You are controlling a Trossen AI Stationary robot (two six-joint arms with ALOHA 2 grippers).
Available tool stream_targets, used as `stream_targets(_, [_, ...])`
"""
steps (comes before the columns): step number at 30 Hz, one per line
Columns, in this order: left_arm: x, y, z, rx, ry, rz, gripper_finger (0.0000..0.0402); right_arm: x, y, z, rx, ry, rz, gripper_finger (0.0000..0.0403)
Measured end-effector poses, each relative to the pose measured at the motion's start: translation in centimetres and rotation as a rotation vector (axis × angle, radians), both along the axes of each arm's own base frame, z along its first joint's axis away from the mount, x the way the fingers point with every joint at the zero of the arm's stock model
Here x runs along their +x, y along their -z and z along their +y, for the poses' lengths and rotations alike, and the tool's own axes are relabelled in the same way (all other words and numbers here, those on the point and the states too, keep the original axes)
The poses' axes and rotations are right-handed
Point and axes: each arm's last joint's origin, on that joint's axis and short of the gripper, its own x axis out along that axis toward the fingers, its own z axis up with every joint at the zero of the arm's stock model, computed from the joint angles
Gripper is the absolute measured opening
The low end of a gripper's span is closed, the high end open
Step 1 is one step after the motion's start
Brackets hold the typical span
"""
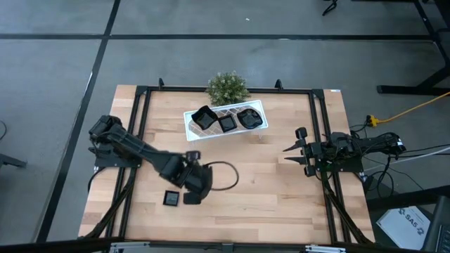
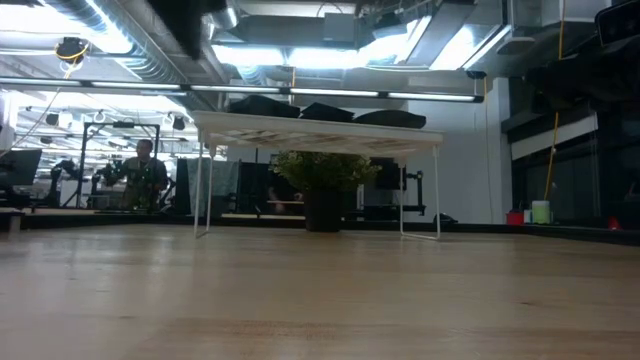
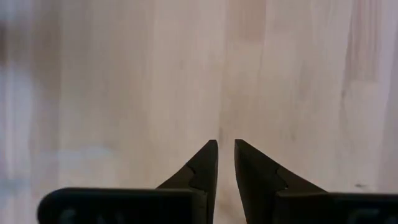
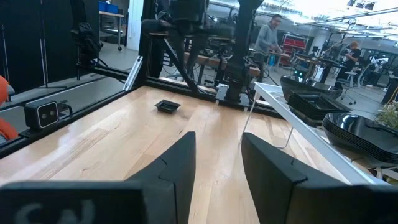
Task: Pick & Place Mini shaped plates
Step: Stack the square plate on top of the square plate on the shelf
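Note:
One mini shaped plate [image 1: 171, 198], small, black and square, lies flat on the wooden table near its front left; the right wrist view shows this plate [image 4: 168, 106] too. More black plates [image 1: 226, 121] sit in three stacks on the white rack [image 1: 190, 116] at the far middle, and the low view shows their edges [image 2: 330, 112]. My left gripper [image 1: 191, 198] hangs just right of the lone plate, pointing steeply down over bare wood. Its fingertips [image 3: 226, 144] stand a narrow gap apart with nothing between them. My right gripper [image 1: 290, 153] waits open at the table's right.
A small green plant [image 1: 227, 86] stands behind the rack at the far edge. Black frame rails [image 1: 138, 140] run along the table's sides. The rack stands on thin white legs [image 2: 200, 190]. People [image 4: 268, 37] are in the room beyond the table.

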Motion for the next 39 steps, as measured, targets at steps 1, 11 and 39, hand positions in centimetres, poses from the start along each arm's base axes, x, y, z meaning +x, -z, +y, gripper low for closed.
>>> stream_targets(1, [-0.4,0.1,-0.4,-0.012,-0.027,0.016,0.005,0.0,0.0,0.0,0.0,0.0,0.0,0.0129])
stream_targets(11, [-3.8,0.3,-4.0,-0.056,-0.229,0.069,0.0085,0.0,0.0,0.0,0.0,0.0,0.0,0.0129])
stream_targets(39, [-7.6,10.1,-13.7,0.161,-0.005,0.313,0.0102,0.0,0.0,0.0,0.0,0.0,0.0,0.0129])
